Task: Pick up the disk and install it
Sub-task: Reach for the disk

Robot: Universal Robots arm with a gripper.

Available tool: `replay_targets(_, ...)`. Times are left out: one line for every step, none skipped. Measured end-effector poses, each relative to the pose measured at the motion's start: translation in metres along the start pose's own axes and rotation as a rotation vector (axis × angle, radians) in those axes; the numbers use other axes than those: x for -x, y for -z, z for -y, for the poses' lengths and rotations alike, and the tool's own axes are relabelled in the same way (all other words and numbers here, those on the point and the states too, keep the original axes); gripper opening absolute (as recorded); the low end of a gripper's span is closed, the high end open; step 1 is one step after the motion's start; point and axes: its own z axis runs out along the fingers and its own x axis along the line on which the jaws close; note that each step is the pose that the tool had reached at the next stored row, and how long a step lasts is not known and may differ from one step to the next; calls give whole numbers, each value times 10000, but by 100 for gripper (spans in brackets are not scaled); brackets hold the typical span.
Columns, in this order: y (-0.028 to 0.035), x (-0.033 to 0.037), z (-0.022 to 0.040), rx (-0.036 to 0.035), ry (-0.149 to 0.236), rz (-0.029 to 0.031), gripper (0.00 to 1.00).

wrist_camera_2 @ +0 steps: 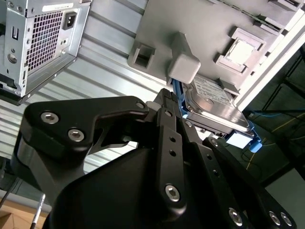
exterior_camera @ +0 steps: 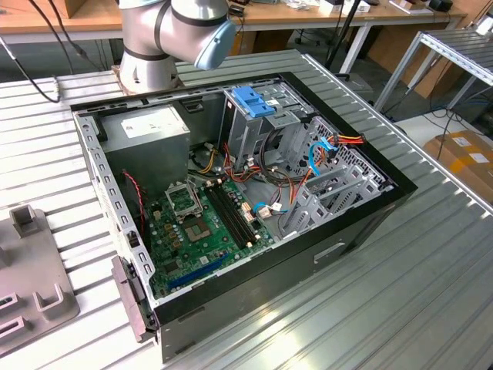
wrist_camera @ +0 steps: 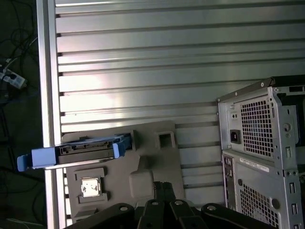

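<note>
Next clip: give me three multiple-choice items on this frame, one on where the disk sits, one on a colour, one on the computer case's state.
1. Where is the disk?
A) in a drive cage
B) on the grey fixture tray
C) on the floor

2. What colour is the disk's carrier?
A) red
B) yellow
C) blue

3. How is the computer case?
A) open, motherboard exposed
B) closed with its panel on
C) stripped of its motherboard

Answers:
1 B, the first wrist view shows it standing on edge on the tray.
2 C, bright blue plastic frames the dark body.
3 A, the exterior view looks straight onto the green board.
</note>
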Motion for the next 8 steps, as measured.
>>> replay_targets(1, -23, 2, 0, -1, 0, 11)
replay_targets(1, -35, 3, 0, 0, 0, 11)
replay_targets(1, -36, 3, 0, 1, 0, 11)
replay_targets(1, -36, 3, 0, 1, 0, 11)
replay_targets(1, -37, 3, -1, 0, -1, 11)
replay_targets(1, -38, 3, 0, 0, 0, 11)
replay_targets(1, -46, 3, -1, -2, 0, 11)
replay_targets(2, -63, 2, -1, -2, -1, 11)
